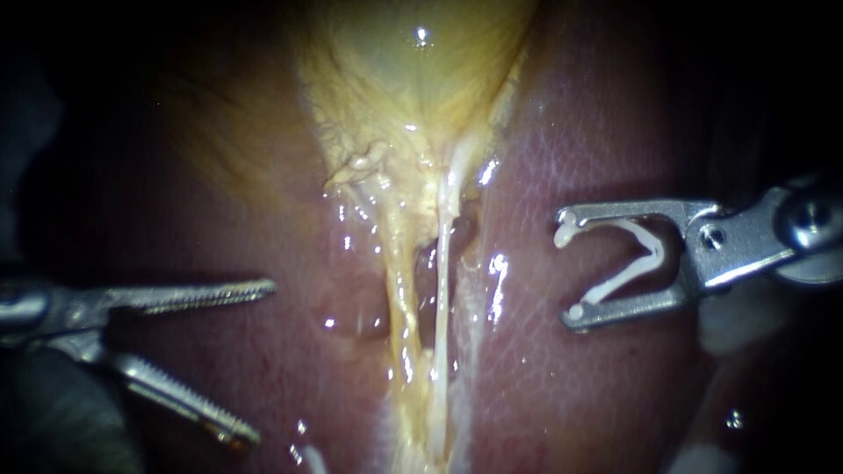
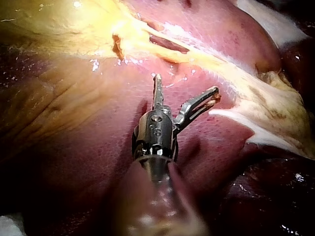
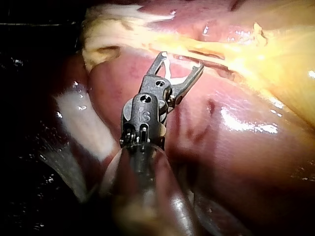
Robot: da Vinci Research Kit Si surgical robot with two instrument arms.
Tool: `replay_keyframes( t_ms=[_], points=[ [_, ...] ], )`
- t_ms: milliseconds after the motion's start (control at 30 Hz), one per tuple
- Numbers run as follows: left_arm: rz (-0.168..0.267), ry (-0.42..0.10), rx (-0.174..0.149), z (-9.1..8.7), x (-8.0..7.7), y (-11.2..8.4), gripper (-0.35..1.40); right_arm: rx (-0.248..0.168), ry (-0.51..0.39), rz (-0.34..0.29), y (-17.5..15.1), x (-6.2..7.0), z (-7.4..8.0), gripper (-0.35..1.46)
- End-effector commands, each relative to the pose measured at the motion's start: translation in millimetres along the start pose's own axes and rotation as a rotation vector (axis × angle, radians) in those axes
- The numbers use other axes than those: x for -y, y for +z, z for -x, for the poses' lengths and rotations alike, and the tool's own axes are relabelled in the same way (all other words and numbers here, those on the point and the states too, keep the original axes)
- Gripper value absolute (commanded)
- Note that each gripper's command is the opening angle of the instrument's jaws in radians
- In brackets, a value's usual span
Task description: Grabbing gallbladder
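The yellowish gallbladder [image 1: 413,79] lies at the top middle and narrows downward into two pale tubes, a left tube [image 1: 399,290] and a right tube [image 1: 442,298]. My left instrument [image 1: 263,360] comes in low on the left, its serrated jaws open over the liver, well apart from the tubes and touching nothing. In the left wrist view my left instrument [image 2: 187,83] stands just short of the gallbladder [image 2: 54,24] neck. My right instrument [image 1: 566,268] is to the right of the tubes and holds a white open clip [image 1: 645,254] between its jaws; the right wrist view shows the right instrument [image 3: 181,59] the same way.
Reddish liver [image 1: 562,386] lies on both sides of the tubes, wet and glistening. A pale whitish strip of tissue [image 3: 83,123] lies beside the right instrument's shaft. Pale frayed tissue [image 2: 275,113] lies off to the side of the left instrument's jaws.
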Motion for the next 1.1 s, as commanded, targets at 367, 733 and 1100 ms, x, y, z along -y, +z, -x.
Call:
replay_keyframes(
  t_ms=[367,733,1100],
  points=[
    [-0.004,-0.015,-0.001,-0.5,0.3,-0.5,1.25,0.000,0.001,0.000,0.0,0.0,0.0,0.50],
    [-0.084,-0.069,-0.064,-5.1,2.7,-2.4,1.18,0.000,0.001,0.000,0.0,0.0,0.0,0.50],
    [-0.150,-0.117,-0.123,-8.5,7.7,0.2,1.14,0.000,0.001,0.000,0.1,0.0,0.0,0.50]
  ],
)
